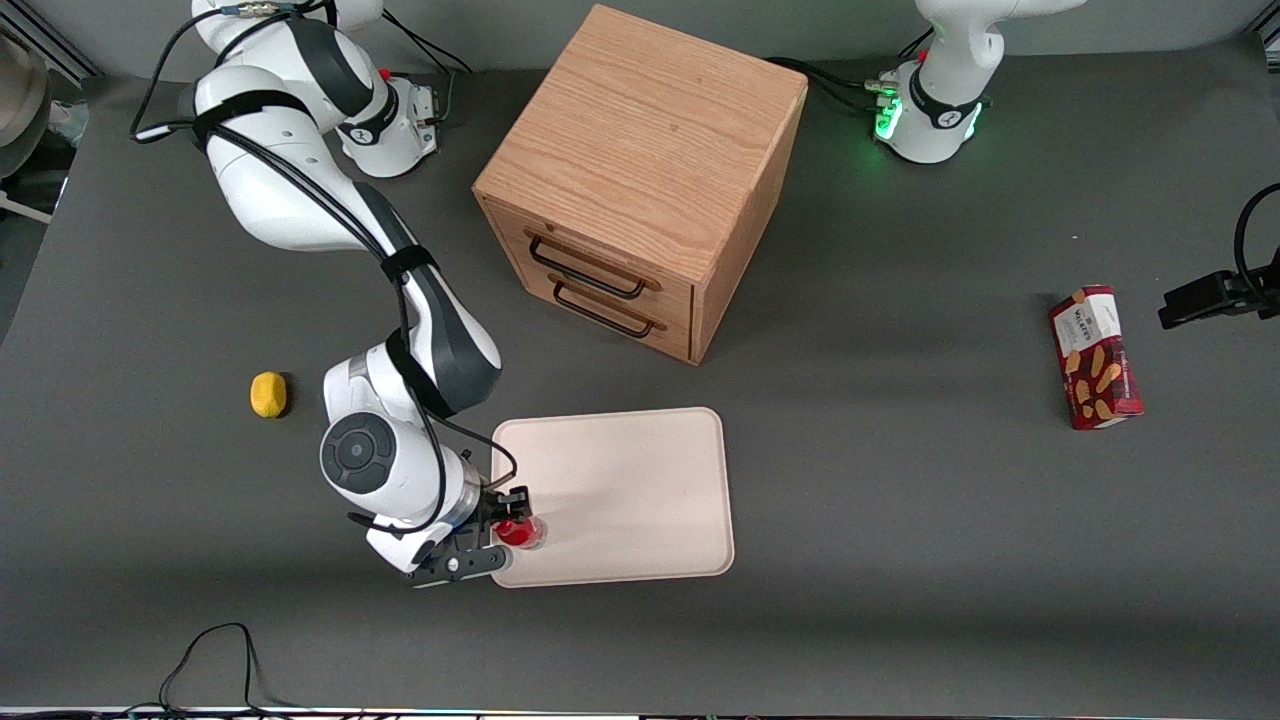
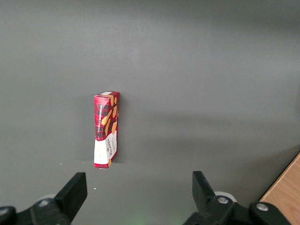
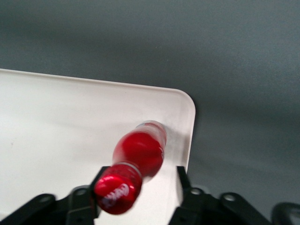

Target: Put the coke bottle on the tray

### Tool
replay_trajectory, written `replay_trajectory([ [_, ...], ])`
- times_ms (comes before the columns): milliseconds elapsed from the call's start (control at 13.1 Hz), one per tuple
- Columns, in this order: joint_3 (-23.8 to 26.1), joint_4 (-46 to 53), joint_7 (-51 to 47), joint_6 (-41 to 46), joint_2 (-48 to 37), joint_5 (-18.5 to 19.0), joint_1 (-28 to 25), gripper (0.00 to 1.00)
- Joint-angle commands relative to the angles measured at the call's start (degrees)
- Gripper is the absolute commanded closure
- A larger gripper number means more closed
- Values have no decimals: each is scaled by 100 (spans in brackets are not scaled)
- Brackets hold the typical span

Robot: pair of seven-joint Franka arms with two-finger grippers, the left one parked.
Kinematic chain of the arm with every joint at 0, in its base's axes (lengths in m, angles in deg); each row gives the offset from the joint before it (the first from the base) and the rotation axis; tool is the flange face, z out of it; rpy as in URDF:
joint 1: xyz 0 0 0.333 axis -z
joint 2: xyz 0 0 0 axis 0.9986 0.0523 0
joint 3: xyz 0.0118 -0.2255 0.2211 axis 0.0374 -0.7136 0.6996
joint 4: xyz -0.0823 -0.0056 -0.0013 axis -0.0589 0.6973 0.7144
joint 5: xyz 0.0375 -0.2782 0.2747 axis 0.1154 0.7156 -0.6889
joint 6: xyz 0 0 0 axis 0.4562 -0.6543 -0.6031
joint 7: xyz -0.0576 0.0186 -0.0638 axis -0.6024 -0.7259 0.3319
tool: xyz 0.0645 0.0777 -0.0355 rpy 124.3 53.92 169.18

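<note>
Standing near the tray rim, the coke bottle could tip; my gripper looks let go around it.

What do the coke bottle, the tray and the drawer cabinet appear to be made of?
Coke bottle, between the open end effector fingers over the tray: probably glossy clear plastic, given its see-through base and highlights. Tray: matte cream, likely plastic or moulded fibre. Drawer cabinet: wood, showing grain, with dark metal-looking handles.
</note>
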Motion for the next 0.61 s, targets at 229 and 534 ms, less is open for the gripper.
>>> replay_trajectory([
  [229,-16,-955,-188,215,-1352,6,198,0],
  [534,-645,-3448,-118,225,-3715,-738,427,0],
])
